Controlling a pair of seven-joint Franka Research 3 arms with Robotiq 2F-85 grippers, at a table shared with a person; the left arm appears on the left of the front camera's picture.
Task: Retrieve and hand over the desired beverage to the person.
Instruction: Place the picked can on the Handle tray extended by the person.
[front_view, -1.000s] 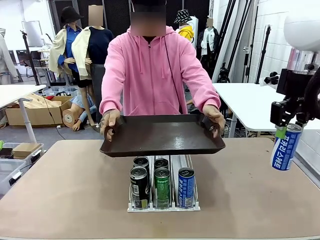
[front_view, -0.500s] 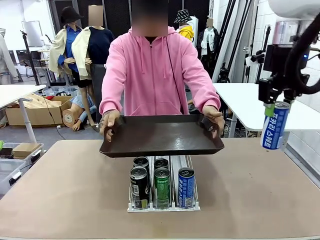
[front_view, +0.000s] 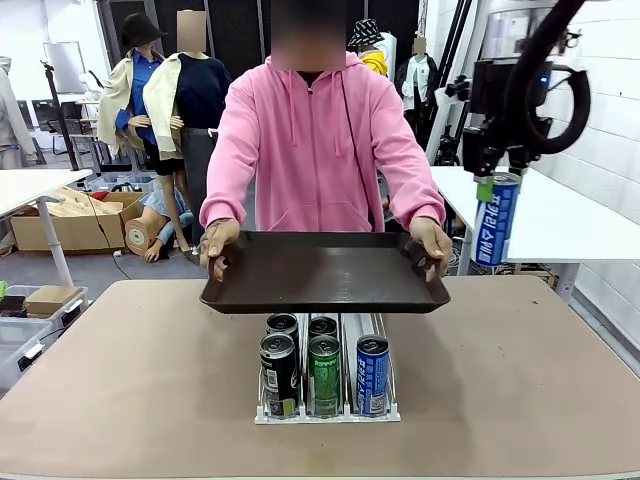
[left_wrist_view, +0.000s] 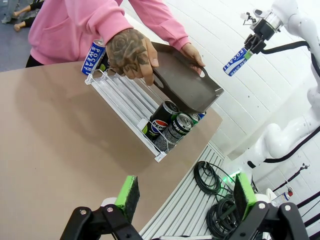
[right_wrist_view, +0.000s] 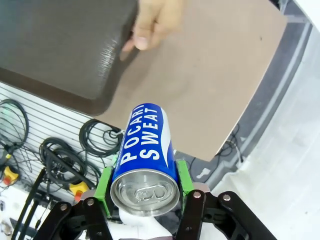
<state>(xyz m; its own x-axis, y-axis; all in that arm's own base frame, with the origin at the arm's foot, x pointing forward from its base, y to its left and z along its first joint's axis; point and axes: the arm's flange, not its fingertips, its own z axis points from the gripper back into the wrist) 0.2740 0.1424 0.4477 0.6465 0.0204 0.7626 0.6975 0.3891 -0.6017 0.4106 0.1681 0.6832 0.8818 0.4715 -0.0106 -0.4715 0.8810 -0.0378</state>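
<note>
The person in a pink hooded sweatshirt stands at the far side, both hands holding a dark brown tray level above the can rack. My right gripper is shut on a tall blue Pocari Sweat can, hanging high to the right of the tray. In the right wrist view the Pocari Sweat can sits between the green pads, with the tray and a hand beyond. My left gripper is open over the bare table, away from the rack.
A clear rack in the table's middle holds black, green and blue cans in rows. A white table stands behind at the right. Cables lie on the floor beside the table edge.
My right gripper has carried the blue can up and leftward, from beside the table's right edge to a spot near the tray's right end. The person holds the tray steady.
</note>
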